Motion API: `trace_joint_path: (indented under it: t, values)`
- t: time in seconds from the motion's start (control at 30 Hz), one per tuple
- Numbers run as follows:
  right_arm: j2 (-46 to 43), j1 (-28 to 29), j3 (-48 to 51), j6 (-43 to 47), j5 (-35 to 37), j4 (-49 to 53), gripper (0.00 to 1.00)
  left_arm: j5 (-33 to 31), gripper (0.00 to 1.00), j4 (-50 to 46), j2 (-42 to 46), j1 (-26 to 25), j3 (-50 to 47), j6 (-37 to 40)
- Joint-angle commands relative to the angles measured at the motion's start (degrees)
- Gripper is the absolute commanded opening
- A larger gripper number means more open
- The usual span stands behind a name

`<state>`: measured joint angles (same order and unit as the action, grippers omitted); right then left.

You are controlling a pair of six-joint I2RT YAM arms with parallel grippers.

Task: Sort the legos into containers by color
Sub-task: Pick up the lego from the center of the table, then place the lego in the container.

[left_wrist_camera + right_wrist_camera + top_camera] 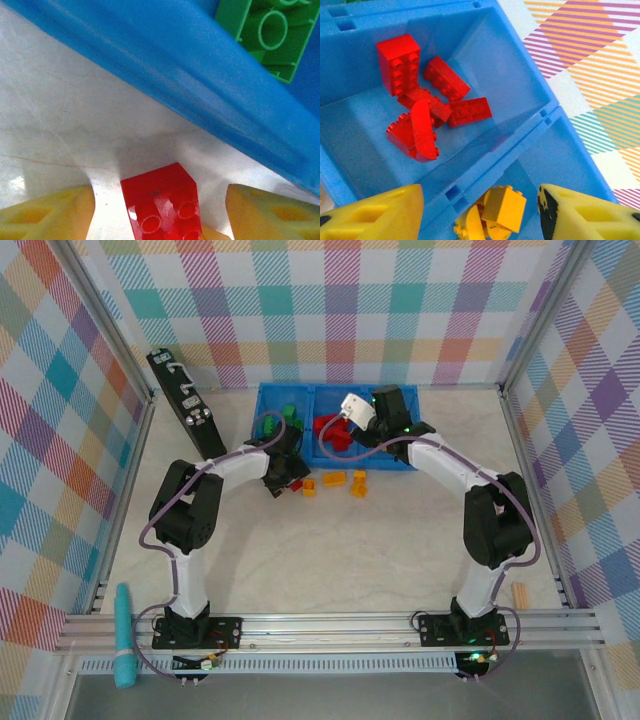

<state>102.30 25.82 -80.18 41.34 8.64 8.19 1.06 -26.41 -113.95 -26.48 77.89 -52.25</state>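
A red lego (157,192) lies on the white table between the open fingers of my left gripper (160,202), just in front of the blue tray's wall (200,85). In the top view this gripper (285,476) is at the tray's front edge (405,464). A green lego (267,35) lies in the left compartment. My right gripper (480,195) hangs open over the tray, above yellow legos (492,212) in the right compartment, holding nothing. Several red legos (427,107) fill the middle compartment. Three orange legos (334,480) lie on the table before the tray.
A long black bar with white marks (187,402) leans at the back left, next to the tray. Checkered walls close off three sides. A teal object (123,635) and a small wooden piece (520,597) lie by the near rail.
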Motion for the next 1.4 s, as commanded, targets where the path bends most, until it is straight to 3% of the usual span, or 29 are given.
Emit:
trace_joint_path:
  t: [0.0, 0.3, 0.47, 0.57, 0.77, 0.87, 1.0, 1.23, 1.37]
  values:
    - [-2.5, -0.3, 1.0, -0.3, 0.9, -0.9, 0.62, 2.9, 0.66, -2.0, -3.6, -0.4, 0.4, -1.0]
    - [-3.1, -0.7, 1.7, 0.9, 1.2, -2.2, 0.63, 4.2, 0.52, -6.7, -3.1, -1.3, -4.2, -0.8]
    - [-3.8, -1.4, 2.3, 1.2, 1.1, -3.1, 0.63, 4.4, 0.39, -8.9, -0.6, -1.8, -8.6, -0.6]
    - [-4.6, -1.8, 3.2, 1.2, 1.1, -3.6, 0.63, 3.8, 0.31, -11.3, 2.0, -2.3, -10.9, 0.1]
    - [-6.8, -2.7, 5.2, 1.0, 1.9, -3.5, 0.63, 0.1, 0.25, -19.0, 10.9, -2.9, -11.4, 2.6]
    - [-9.0, -3.3, 7.4, -1.0, 1.7, -3.3, 0.64, -3.7, 0.25, -23.0, 15.1, -3.1, -5.1, 5.1]
    - [-12.7, -3.6, 12.2, -5.7, -0.3, -2.5, 0.64, -7.4, 0.25, -26.0, 14.3, -3.2, 9.5, 9.0]
    - [-20.0, -3.5, 20.0, -23.2, -4.8, -1.2, 0.63, -8.2, 0.24, -24.7, 1.8, -3.2, 35.9, 18.5]
    - [-24.8, -3.5, 24.3, -33.1, -4.9, -3.0, 0.66, -7.0, 0.24, -19.7, -5.6, -3.1, 44.7, 19.6]
